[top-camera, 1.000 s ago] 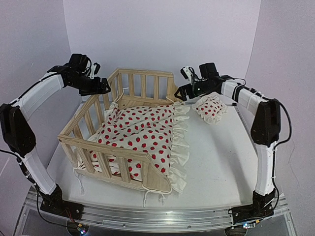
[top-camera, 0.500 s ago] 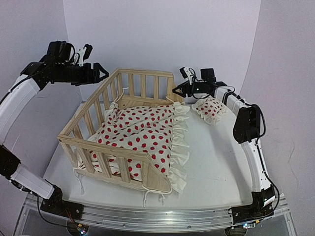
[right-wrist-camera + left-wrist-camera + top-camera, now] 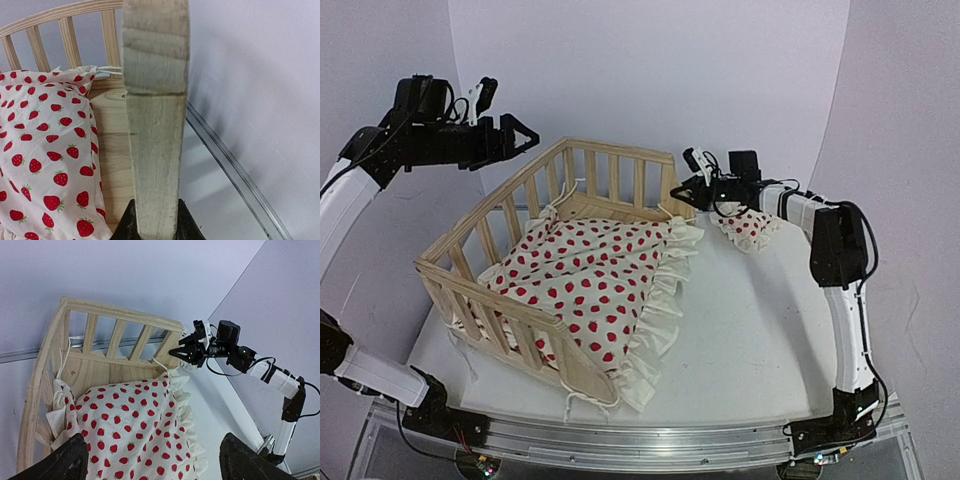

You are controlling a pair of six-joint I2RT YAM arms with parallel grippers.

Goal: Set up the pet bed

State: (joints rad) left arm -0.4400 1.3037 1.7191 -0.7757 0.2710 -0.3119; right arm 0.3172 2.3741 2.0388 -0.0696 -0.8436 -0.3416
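Worktop [image 3: 760,320] of plain white, closed in by pale lilac walls behind and at both sides. On its left and middle stands the pet bed [image 3: 620,152], set askew. Its railed back runs from the far corner toward the near left, and its open side faces right, where the ruffle of the red-dotted cushion [image 3: 590,270] spills over the edge. Its long axis seems to follow that back rail, though the angle makes this hard to judge.

The right arm rises from its base, bends at the elbow and reaches left over a small dotted pillow [image 3: 748,225] lying near the far right. The right gripper [image 3: 680,190] meets the bed's far right end post — in the wrist view its fingers [image 3: 125,225] sit clamped on either side of that wooden board.

The left arm is raised high, wrist level and pointing right. The left gripper [image 3: 525,138] hangs in the air beyond the bed's far left corner, fingers [image 3: 75,460] wide apart, gripping nothing.
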